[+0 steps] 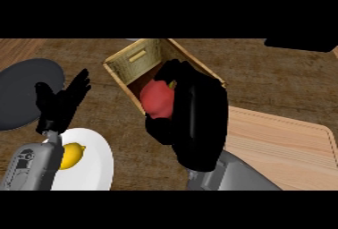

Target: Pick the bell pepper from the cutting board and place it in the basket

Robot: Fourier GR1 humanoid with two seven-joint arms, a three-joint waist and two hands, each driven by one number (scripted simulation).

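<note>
The right hand (195,120), fingers curled round the red pepper (157,99), holds it over the basket (132,60) for release; the left hand (63,103) rests with fingers spread.

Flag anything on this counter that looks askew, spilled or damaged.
Nothing stands out. The right hand holds the red bell pepper over the basket; the cutting board lies bare beside it. A lemon sits on the white plate under the open left hand.
</note>
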